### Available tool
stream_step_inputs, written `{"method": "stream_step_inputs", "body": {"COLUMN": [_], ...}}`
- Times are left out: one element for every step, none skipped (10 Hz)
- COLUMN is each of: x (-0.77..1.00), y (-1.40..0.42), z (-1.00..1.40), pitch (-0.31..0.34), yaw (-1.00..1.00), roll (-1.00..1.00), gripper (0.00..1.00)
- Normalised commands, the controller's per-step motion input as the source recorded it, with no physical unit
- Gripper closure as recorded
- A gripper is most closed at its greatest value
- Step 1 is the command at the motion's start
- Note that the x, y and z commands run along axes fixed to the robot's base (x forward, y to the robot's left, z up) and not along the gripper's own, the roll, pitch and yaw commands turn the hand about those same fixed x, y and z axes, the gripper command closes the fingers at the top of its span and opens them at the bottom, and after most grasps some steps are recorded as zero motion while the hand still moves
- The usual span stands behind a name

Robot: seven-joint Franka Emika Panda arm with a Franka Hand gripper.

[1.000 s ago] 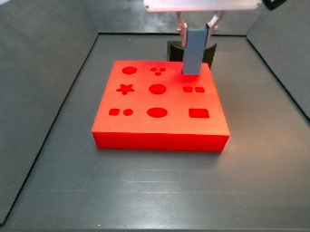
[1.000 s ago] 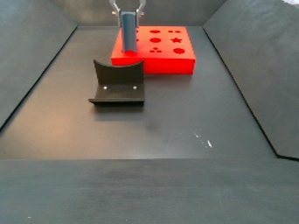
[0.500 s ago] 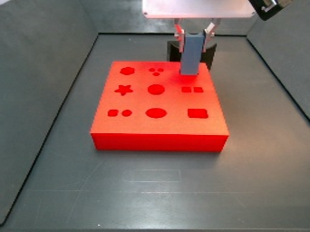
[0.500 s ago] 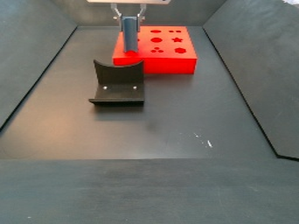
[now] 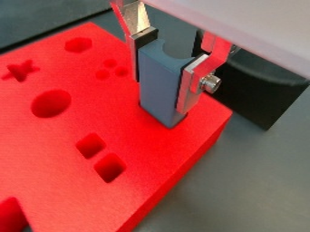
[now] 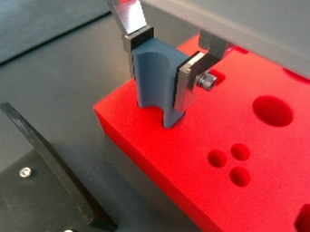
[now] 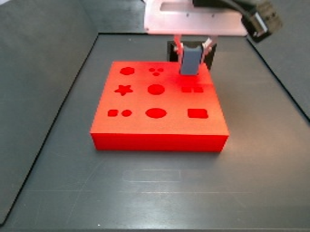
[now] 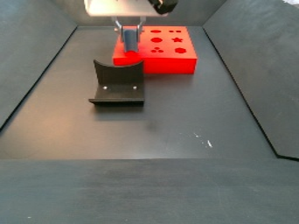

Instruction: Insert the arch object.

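Note:
The arch object [image 5: 158, 86] is a blue-grey upright block with a rounded notch in its end. It stands between the silver fingers [image 5: 191, 83] of my gripper [image 5: 169, 68], which is shut on it. Both wrist views show the grip, the other being [image 6: 164, 63] on the block [image 6: 151, 77]. The block's lower end is down inside a hole in the red board [image 7: 158, 113], near its back right corner by a square hole. In both side views the gripper [image 7: 191, 50] [image 8: 128, 33] hangs low over that corner.
The red board [image 8: 176, 57] has star, round, oval and square holes. The dark fixture [image 8: 117, 85] stands on the grey floor close beside the board, and shows in a wrist view [image 6: 36, 172]. Dark walls enclose the floor.
The gripper has come down with the block, so less of the block shows above the board. The board has shifted slightly and the fixture has not moved.

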Motion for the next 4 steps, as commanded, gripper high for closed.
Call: {"method": "stream_step_inputs", "body": {"x": [0.08, 0.09, 0.01, 0.0], "y": [0.0, 0.0, 0.0, 0.0], "z": [-0.69, -0.59, 0.0, 0.0], "pitch": [0.023, 0.0, 0.0, 0.0], "yaw": [0.0, -0.04, -0.03, 0.0], "roll": [0.15, 0.02, -0.01, 0.0], "gripper": [1.0, 1.0, 1.0, 1.0]}}
